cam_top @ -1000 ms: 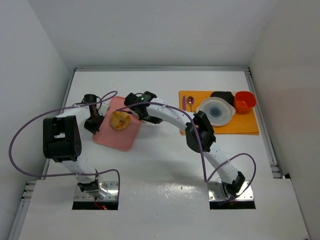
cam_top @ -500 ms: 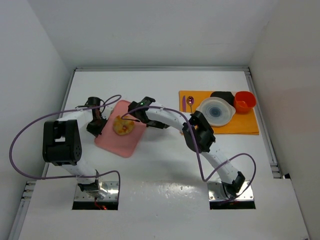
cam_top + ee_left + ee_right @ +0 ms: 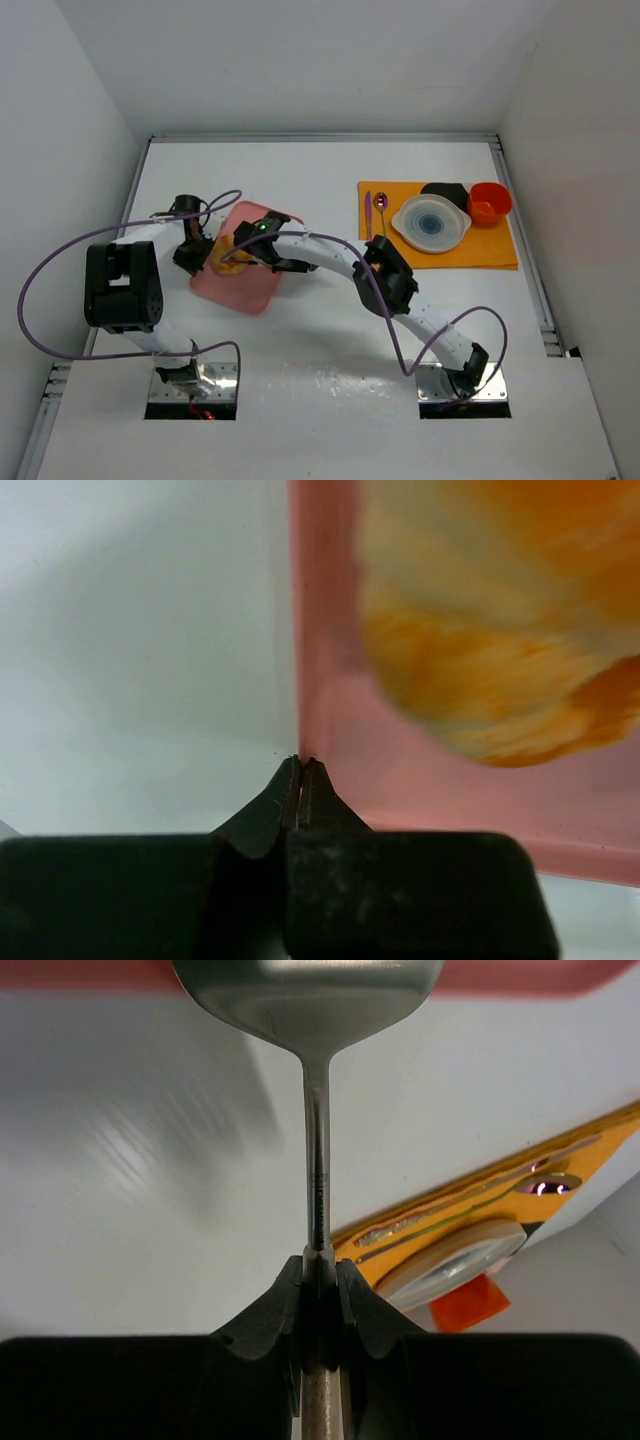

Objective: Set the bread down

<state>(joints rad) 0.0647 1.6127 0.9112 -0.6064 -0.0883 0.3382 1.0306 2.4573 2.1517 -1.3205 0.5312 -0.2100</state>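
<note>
Bread sits on pink board, left-centre. Right gripper clamps spoon, left gripper pinched on the board's edge. Placement likely unfinished.

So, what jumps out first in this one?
A golden-brown bun sits on a pink board left of centre, with both arms crowded over it. The right arm's jaws are shut on a metal spoon reaching toward the board; the left arm's jaws are shut at the board's edge. An orange placemat with a white bowl lies back right.
</note>
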